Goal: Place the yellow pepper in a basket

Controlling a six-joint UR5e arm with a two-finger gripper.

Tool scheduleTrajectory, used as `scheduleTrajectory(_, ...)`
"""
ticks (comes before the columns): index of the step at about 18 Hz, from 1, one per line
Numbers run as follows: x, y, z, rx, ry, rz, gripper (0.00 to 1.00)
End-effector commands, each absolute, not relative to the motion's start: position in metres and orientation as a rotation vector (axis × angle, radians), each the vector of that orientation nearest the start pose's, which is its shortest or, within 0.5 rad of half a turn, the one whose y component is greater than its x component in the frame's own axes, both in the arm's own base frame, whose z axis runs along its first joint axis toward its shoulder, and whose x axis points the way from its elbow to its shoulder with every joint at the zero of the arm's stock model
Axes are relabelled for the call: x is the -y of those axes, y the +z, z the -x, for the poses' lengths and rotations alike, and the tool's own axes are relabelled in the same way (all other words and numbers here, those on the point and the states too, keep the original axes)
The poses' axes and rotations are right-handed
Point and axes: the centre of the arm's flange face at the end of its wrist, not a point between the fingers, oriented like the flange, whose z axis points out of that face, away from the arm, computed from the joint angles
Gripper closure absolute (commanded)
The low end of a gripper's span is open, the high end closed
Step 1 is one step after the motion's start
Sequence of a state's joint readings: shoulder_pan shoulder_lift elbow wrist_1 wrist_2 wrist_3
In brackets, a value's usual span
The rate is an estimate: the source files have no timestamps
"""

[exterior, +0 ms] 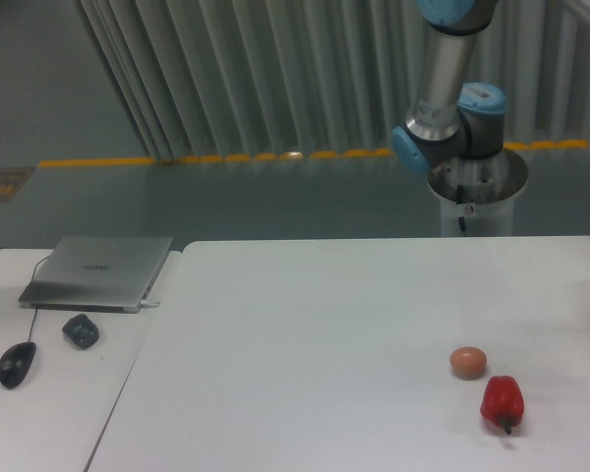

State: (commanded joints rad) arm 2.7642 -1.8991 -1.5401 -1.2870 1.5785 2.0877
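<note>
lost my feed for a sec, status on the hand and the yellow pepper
Hand out of frame. Yellow pepper and basket not in view. Table shows only red pepper and tan ball.

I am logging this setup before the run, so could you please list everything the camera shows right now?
red pepper: one, red, near right part of the white table, stem toward the camera.
egg-shaped ball: one, tan-orange, just left of and behind the red pepper, apart from it.
laptop: one, silver, closed, on the side desk at left.
mouse: one, black, near left edge of the side desk, cabled.
small dark object: one, dark grey, between laptop and mouse.
yellow pepper: none in view.
basket: none in view.
robot arm: one, silver with blue joints, on a pedestal behind the table; its gripper is out of frame.
</note>
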Motion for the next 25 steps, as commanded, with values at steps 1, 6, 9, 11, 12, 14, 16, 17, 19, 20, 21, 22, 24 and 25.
scheduleTrajectory(1, -0.348, 0.349, 0.519, -1.364, -0.023, 2.838, 0.00)
scheduleTrajectory(6, -0.348, 0.349, 0.519, -1.361, -0.023, 2.839, 0.00)
scheduleTrajectory(9, -0.348, 0.349, 0.519, -1.361, -0.023, 2.839, 0.00)
scheduleTrajectory(11, -0.349, 0.349, 0.518, -1.364, -0.023, 2.838, 0.00)
scheduleTrajectory(12, -0.349, 0.350, 0.518, -1.357, -0.020, 2.841, 0.00)
scheduleTrajectory(14, -0.349, 0.350, 0.518, -1.340, -0.020, 2.849, 0.00)
scheduleTrajectory(16, -0.350, 0.350, 0.517, -1.342, -0.020, 2.848, 0.00)
scheduleTrajectory(17, -0.350, 0.350, 0.517, -1.344, -0.018, 2.847, 0.00)
scheduleTrajectory(19, -0.350, 0.351, 0.517, -1.342, -0.018, 2.848, 0.00)
scheduleTrajectory(20, -0.349, 0.355, 0.517, -1.342, -0.008, 2.849, 0.00)
scheduleTrajectory(21, -0.350, 0.359, 0.514, -1.344, 0.004, 2.848, 0.00)
scheduleTrajectory(22, -0.353, 0.361, 0.511, -1.353, 0.009, 2.844, 0.00)
scheduleTrajectory(24, -0.356, 0.362, 0.509, -1.360, 0.011, 2.841, 0.00)
scheduleTrajectory(25, -0.358, 0.363, 0.507, -1.352, 0.014, 2.847, 0.00)
